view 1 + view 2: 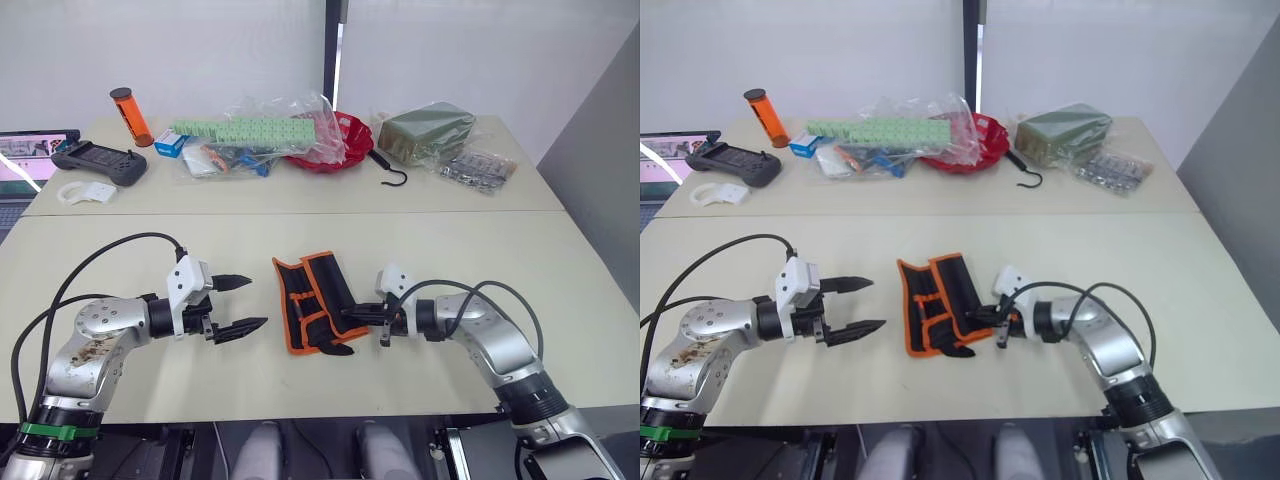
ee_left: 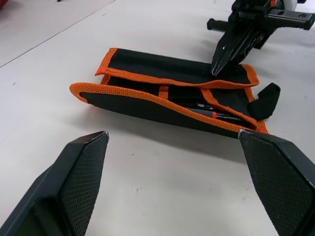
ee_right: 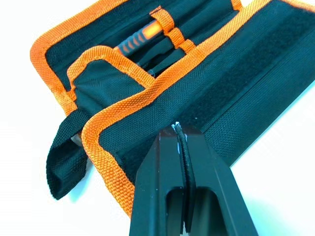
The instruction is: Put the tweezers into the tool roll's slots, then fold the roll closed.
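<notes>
The tool roll (image 1: 315,298), black with orange trim, lies partly folded in the middle of the near table, its left and right flaps turned up and inward. A black-and-orange screwdriver and other tools sit in the slots (image 3: 172,37) under orange straps inside it. A black strap (image 3: 64,157) hangs from its near end. My left gripper (image 1: 256,301) is open just above the table, a short way left of the roll. My right gripper (image 1: 350,312) is shut, and its tips (image 3: 177,129) rest on the roll's right flap.
On the far table are a red bowl (image 1: 345,135), a black hook (image 1: 392,178), clear bags of green parts (image 1: 250,135), an orange cylinder (image 1: 130,115), a black controller (image 1: 100,162), a green box (image 1: 425,130) and blister packs (image 1: 480,168). A laptop (image 1: 25,155) is at far left.
</notes>
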